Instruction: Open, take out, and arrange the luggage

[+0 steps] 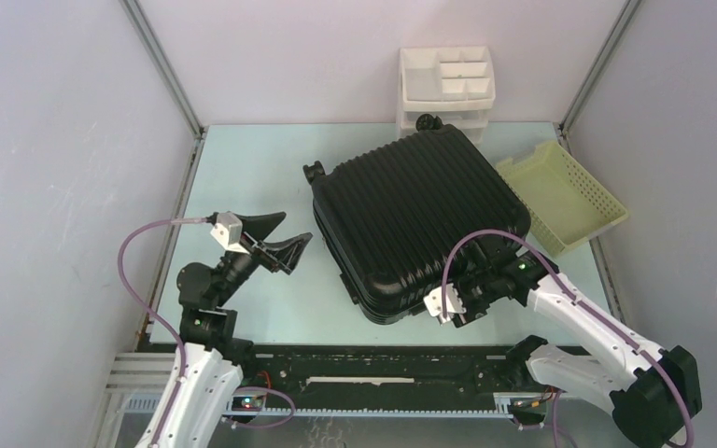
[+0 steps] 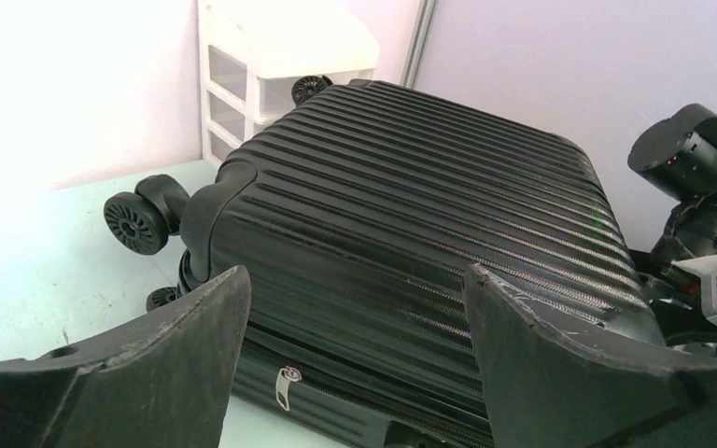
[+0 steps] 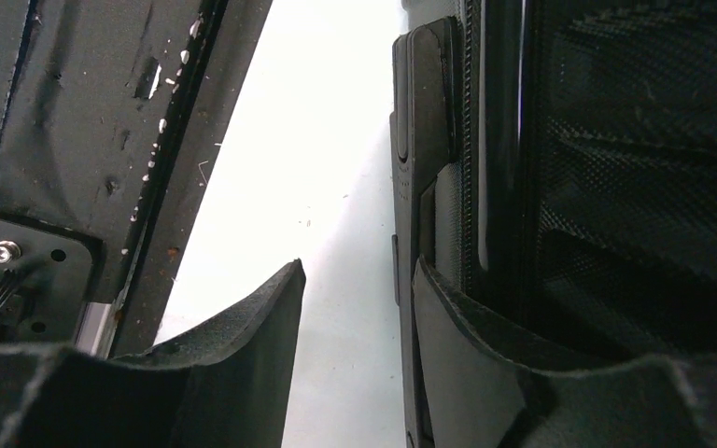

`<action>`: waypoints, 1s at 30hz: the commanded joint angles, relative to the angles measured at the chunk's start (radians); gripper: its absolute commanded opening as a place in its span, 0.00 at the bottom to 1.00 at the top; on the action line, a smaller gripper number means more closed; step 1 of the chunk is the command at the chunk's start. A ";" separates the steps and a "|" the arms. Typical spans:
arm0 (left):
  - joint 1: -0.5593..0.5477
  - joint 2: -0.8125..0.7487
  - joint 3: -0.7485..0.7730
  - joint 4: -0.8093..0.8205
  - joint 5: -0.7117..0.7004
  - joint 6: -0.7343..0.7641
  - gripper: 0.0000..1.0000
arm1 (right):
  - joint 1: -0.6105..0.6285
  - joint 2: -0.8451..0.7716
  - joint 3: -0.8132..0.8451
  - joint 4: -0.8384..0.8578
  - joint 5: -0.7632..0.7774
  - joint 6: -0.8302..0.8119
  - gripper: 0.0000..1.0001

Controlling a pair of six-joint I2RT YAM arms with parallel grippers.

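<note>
The luggage [image 1: 420,215] is a big black ribbed suitcase lying flat mid-table, wheels [image 2: 135,222] toward the far left. Its shell halves look closed in the left wrist view, where a silver zipper pull [image 2: 285,387] hangs on the side seam. My left gripper [image 1: 294,229] hovers open to the left of the luggage [image 2: 411,187], aimed at its side, with nothing between the fingers. My right gripper [image 1: 476,285] is at the near right corner, half open. In the right wrist view one finger [image 3: 467,355] lies against the suitcase edge [image 3: 429,140]; the other is over bare table.
A white three-tier drawer organizer [image 1: 446,89] stands against the back wall, just behind the suitcase. A pale yellow perforated basket [image 1: 565,196] sits at the right, touching or nearly touching the suitcase's corner. Frame posts rise at the back corners.
</note>
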 commanded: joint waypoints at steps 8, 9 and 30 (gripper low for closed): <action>-0.045 0.065 -0.011 0.037 0.044 0.082 0.88 | 0.027 -0.085 0.090 -0.108 -0.193 0.031 0.60; -0.048 0.068 -0.011 0.037 0.046 0.082 0.88 | 0.030 -0.094 0.084 -0.086 -0.164 0.063 0.60; -0.102 0.027 0.056 -0.319 0.145 0.525 0.86 | 0.134 -0.134 -0.205 0.315 0.265 0.061 0.39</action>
